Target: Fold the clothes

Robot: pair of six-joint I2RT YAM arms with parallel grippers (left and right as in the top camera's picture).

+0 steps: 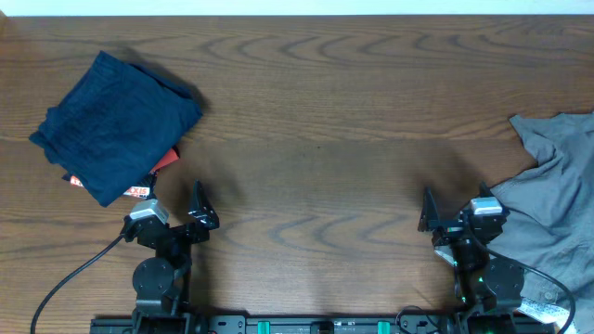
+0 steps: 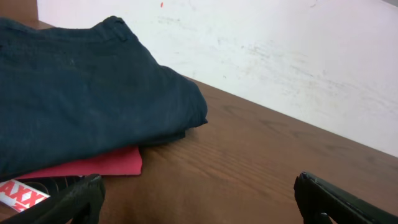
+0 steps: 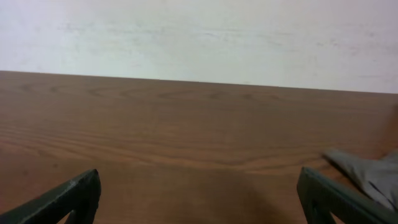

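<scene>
Open room: bare wood of the table [image 1: 316,111] runs across the middle, from the navy garment on the left to the trousers on the right; its far edge meets a pale wall [image 3: 199,37].
Trousers [image 1: 557,204]: grey-olive, a crumpled heap at the right edge, spilling past the frame; a corner of the cloth shows low right in the right wrist view.
Left gripper [image 1: 199,206]: low at the near left, pointing far, fingers [image 2: 74,199] spread wide, holding nothing.
Right gripper [image 1: 427,211]: low at the near right, fingers [image 3: 336,196] wide apart, holding nothing; the trousers lie against the arm's right side.
Navy garment [image 1: 116,121]: folded, far left, just beyond the left gripper.
Red tag [image 1: 165,161]: peeks from under the navy garment's near edge.
Black cable [image 1: 74,278]: trails near left from the left arm.
</scene>
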